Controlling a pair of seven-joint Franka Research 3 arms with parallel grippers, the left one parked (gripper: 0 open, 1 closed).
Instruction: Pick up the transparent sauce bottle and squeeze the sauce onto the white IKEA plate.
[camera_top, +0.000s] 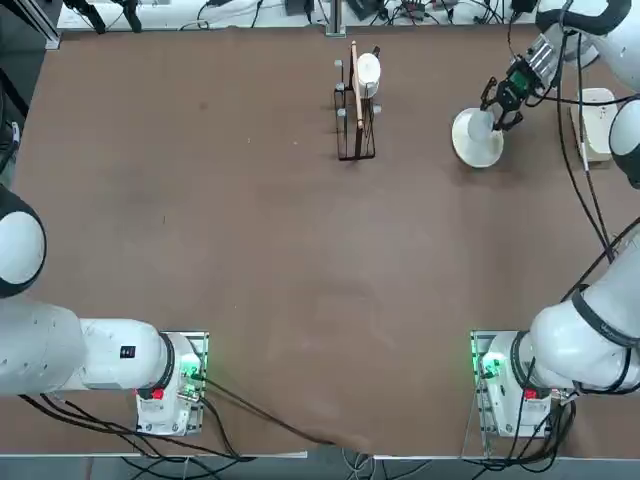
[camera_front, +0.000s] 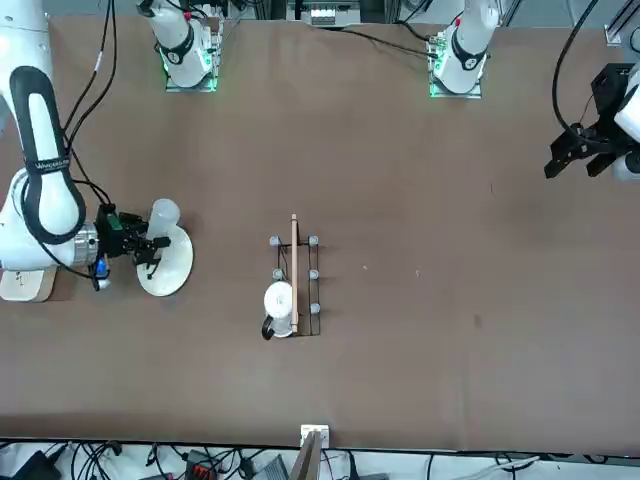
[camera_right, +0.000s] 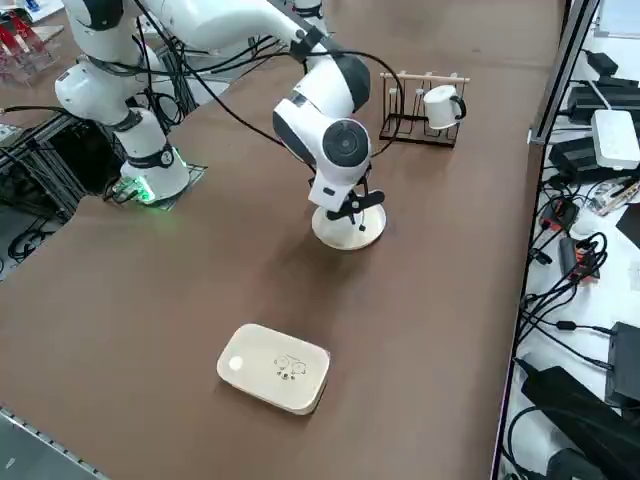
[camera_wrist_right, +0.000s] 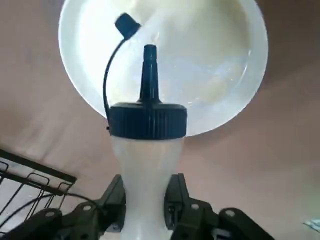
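Across the brown table (camera_top: 270, 250), shows a dark wire rack (camera_right: 417, 129) with a white mug (camera_right: 443, 107), well left of the white IKEA plate (camera_top: 477, 138), and a pale rounded dish (camera_top: 597, 125) near the plate's right. Reaches low beside the plate with the right gripper (camera_wrist_right: 145, 200), fingers clamped on the transparent sauce bottle (camera_wrist_right: 147, 165). Looks cloudy, pinched inward, blue nozzle towards the plate, cap dangling open.
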